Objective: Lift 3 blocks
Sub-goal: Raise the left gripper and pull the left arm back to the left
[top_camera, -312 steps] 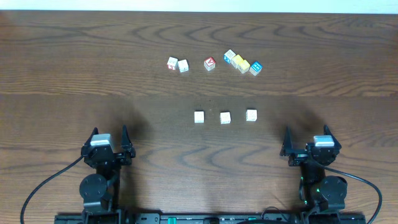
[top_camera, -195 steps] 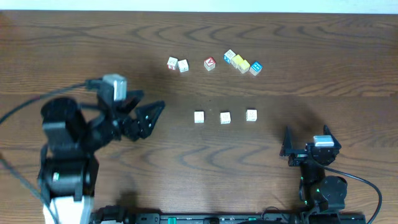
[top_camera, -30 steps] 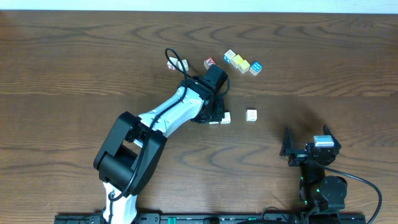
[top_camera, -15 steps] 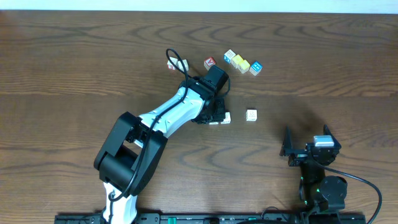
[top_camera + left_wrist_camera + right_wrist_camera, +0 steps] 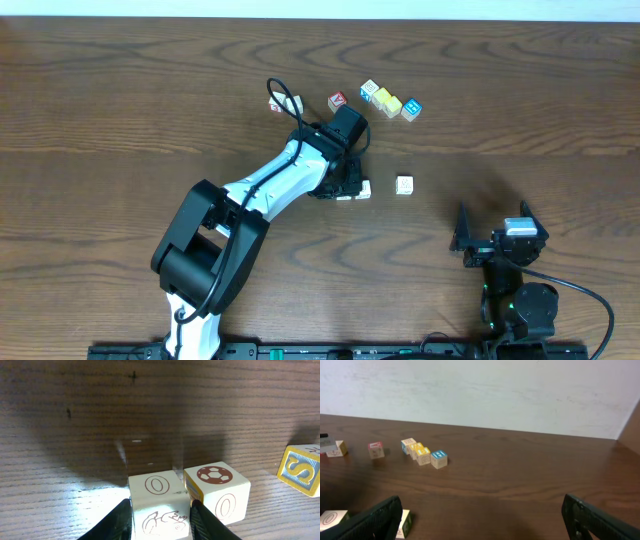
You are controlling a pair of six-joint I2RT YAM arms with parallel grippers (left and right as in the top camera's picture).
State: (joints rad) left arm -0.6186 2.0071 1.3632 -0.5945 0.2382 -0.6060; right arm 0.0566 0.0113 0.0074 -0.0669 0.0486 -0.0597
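My left gripper (image 5: 343,187) reaches to the row of blocks at mid-table. In the left wrist view its jaws (image 5: 160,506) sit against both sides of a cream block (image 5: 159,486) with an O on top, which rests on the wood. A second cream block (image 5: 216,491) with a football mark touches it on the right. That second block (image 5: 362,188) peeks out beside the gripper in the overhead view, where the gripped one is hidden. The third block (image 5: 404,185) stands apart to the right. My right gripper (image 5: 494,212) rests open and empty near the front edge.
A row of coloured cubes (image 5: 390,102) lies at the back, with a red one (image 5: 337,101) and two more (image 5: 280,103) behind my left arm's cable. The right wrist view shows that row (image 5: 422,452) and the third block (image 5: 402,524) by its left finger.
Over ten seconds my left arm swung from its rest to the blocks. The leftmost block now touches the middle one. Nothing has visibly moved in the last second. The right arm stayed still.
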